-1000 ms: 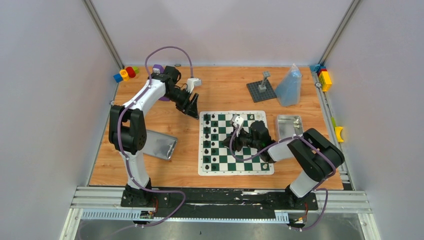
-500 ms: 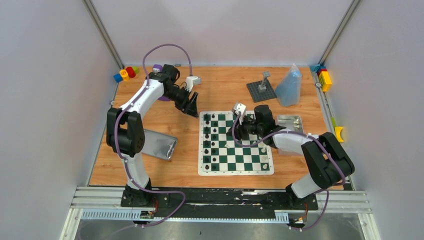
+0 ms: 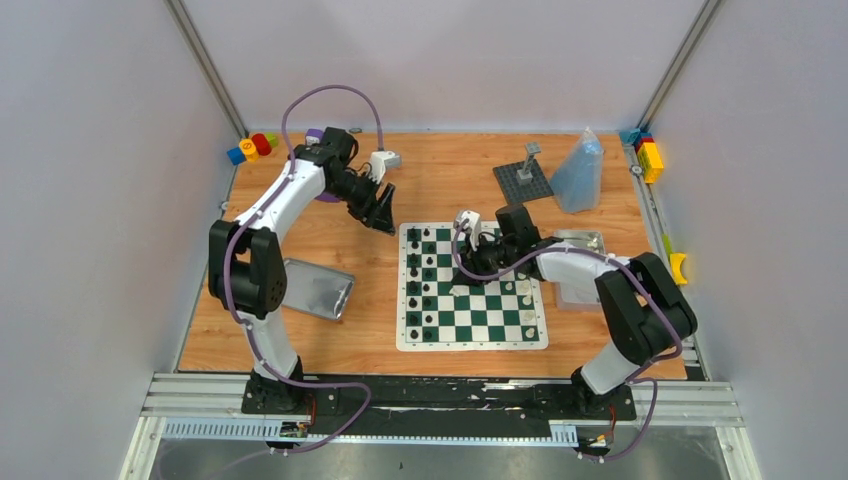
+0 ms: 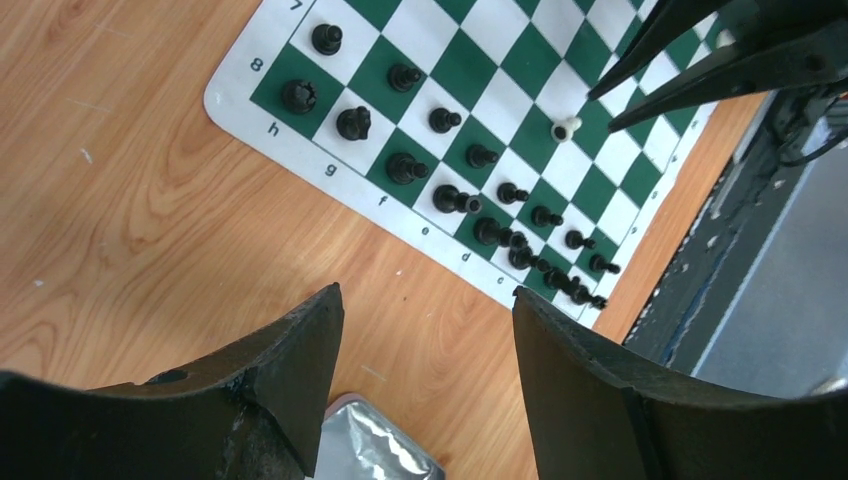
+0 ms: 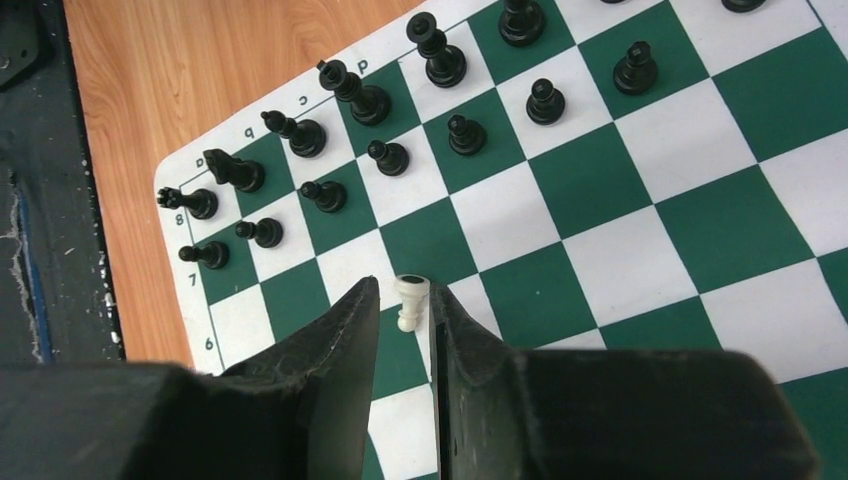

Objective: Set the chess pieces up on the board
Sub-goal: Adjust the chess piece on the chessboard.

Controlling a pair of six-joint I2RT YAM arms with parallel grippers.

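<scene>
Over wooden table, straddling white pawn with right claw low on board, facing lined-up black pieces; pinching or freed, impossible telling. Hovering left claw spread, empty, off board's corner, giving room.

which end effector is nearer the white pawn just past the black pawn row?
Right. The right end effector is poised right at the white pawn, over the board. The left end effector hovers open over the table, off the board's h8 corner, well away.
</scene>
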